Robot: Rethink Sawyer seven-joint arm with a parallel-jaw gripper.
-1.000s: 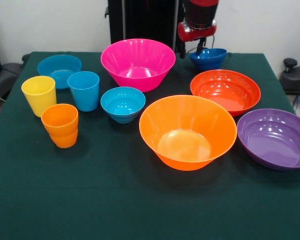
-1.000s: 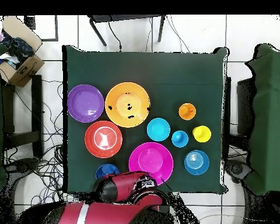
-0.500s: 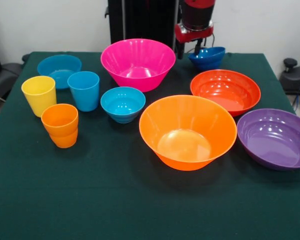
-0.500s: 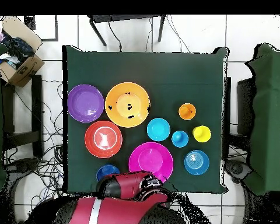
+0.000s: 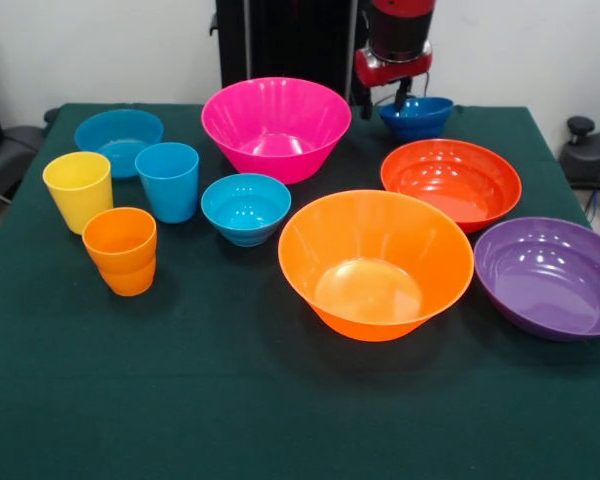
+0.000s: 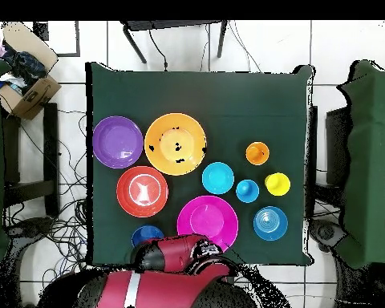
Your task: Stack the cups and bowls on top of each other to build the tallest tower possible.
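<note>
Nothing is stacked yet: all ten pieces sit apart on the green bench (image 5: 230, 400). The gripper (image 5: 386, 98) hangs at the small dark blue bowl (image 5: 417, 116) in the far corner, one of its fingers (image 5: 401, 99) at the rim; whether they grip it cannot be told. The likely next move is carrying it toward the large orange bowl (image 5: 375, 263).

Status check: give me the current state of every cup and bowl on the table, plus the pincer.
Three cups: upright, unstacked.
Pink bowl: upright, empty.
Large orange bowl: upright, empty.
Red-orange bowl: upright, empty.
Purple bowl: upright, empty.
Teal bowl: upright, empty.
Light blue bowl: upright, empty.
Dark blue bowl: tilted, pincer at its rim.
</note>
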